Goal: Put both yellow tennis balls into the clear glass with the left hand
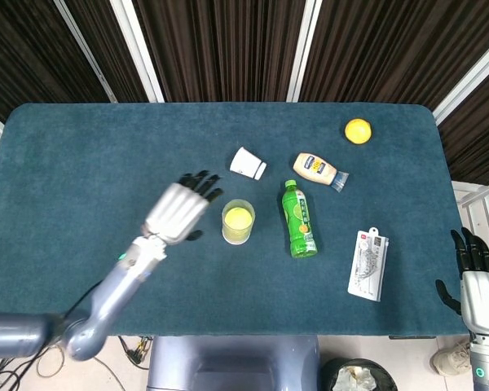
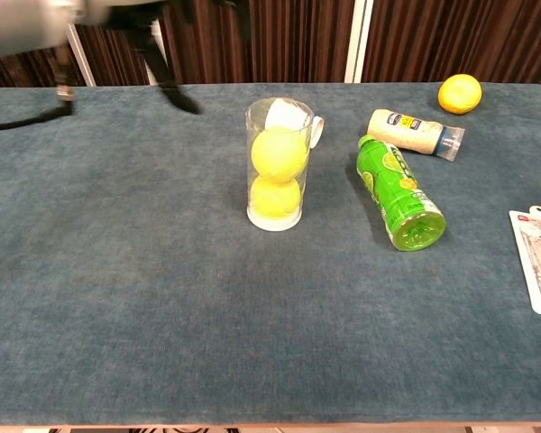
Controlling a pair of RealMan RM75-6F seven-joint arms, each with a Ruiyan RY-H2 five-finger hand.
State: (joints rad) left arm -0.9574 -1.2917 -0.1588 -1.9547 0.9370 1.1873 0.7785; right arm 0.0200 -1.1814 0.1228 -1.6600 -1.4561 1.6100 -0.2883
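Note:
The clear glass (image 2: 275, 194) stands upright mid-table with two yellow tennis balls stacked inside: the upper ball (image 2: 279, 152) sits on the lower ball (image 2: 275, 196). From above, the glass (image 1: 238, 235) shows one ball (image 1: 238, 218) at its mouth. My left hand (image 1: 178, 210) hovers just left of the glass, empty, fingers spread apart; in the chest view it is a blurred shape (image 2: 153, 27) at the top left. My right hand (image 1: 477, 281) hangs off the table's lower right corner, fingers extended, holding nothing.
A white paper cup (image 1: 248, 164) lies on its side behind the glass. A green bottle (image 1: 299, 219) lies right of the glass, a mayonnaise bottle (image 1: 319, 170) beyond it, a lemon (image 1: 358, 130) at the far right, a white packet (image 1: 368, 264) near the right edge.

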